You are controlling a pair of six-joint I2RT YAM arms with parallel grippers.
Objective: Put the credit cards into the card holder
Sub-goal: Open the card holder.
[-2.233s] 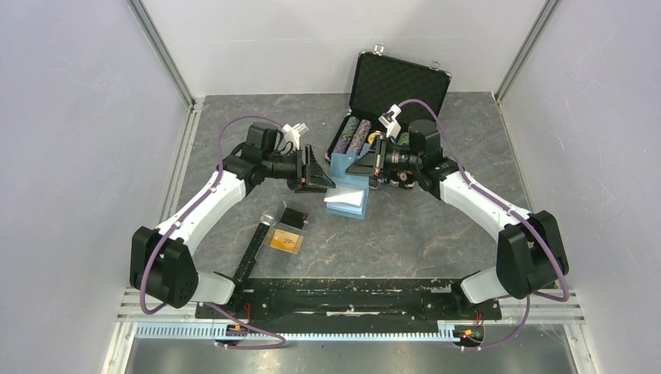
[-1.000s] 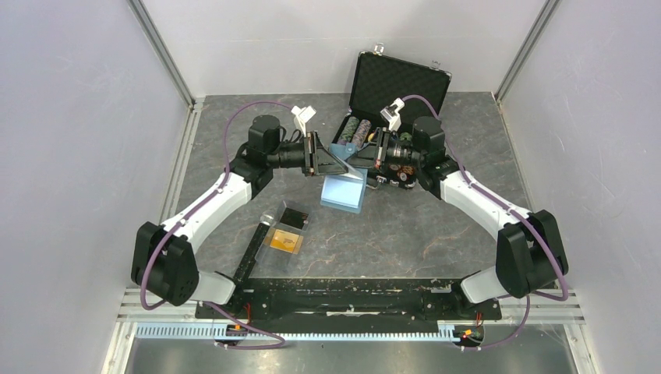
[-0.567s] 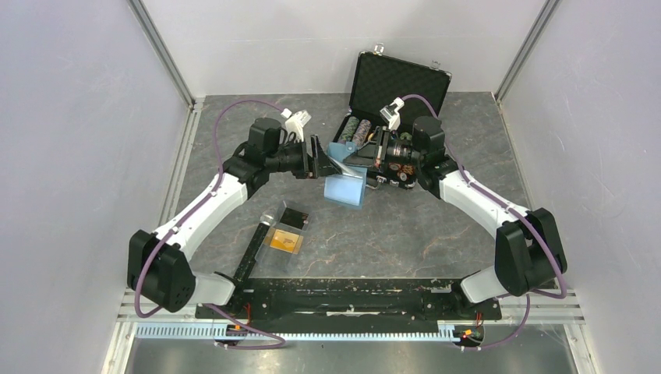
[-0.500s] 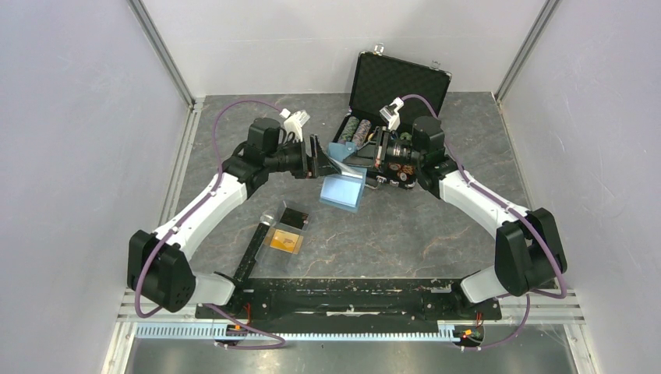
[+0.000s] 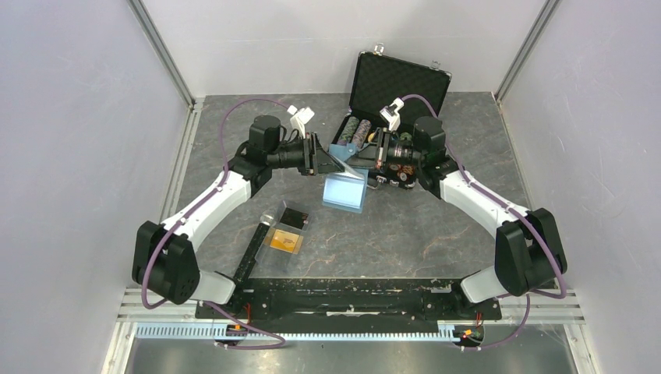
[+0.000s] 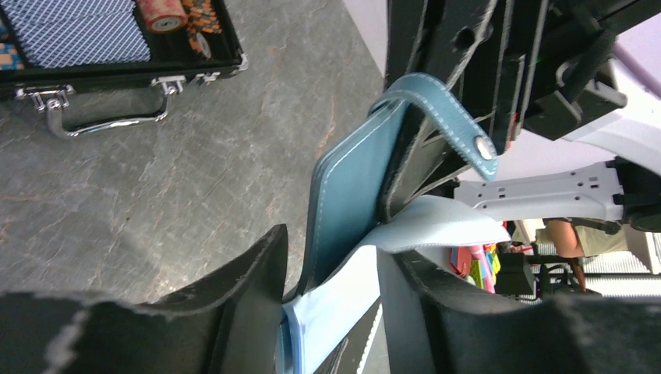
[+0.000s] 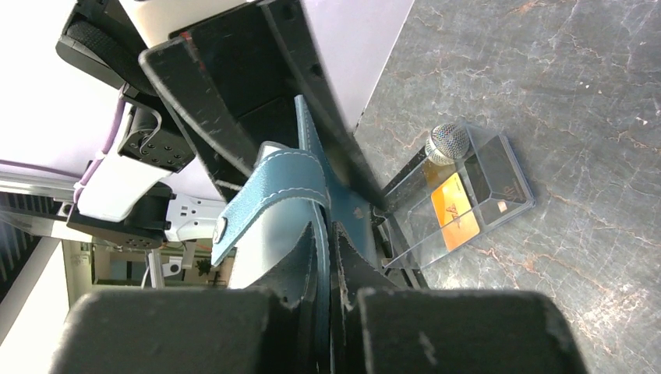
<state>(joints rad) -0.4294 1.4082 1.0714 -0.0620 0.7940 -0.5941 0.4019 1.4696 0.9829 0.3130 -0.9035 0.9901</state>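
Hanging open between both end effectors, the small teal-blue leather card holder (image 6: 351,187) is clamped at its cover by the right end effector (image 7: 327,257). The left end effector (image 6: 331,288) stands half open astride the pale inner panel. An orange-gold credit card (image 7: 454,214) lies in a clear box (image 7: 499,175), well apart from both.

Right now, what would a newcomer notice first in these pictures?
A teal-blue leather-like folding card holder hangs open in mid-air over the middle of the grey table, its cover clamped in the right hand while the left hand has its fingers either side of the flaps. Towards the near edge, an orange-gold credit card lies in a clear plastic box; an open black metal-edged case sits at the far edge.
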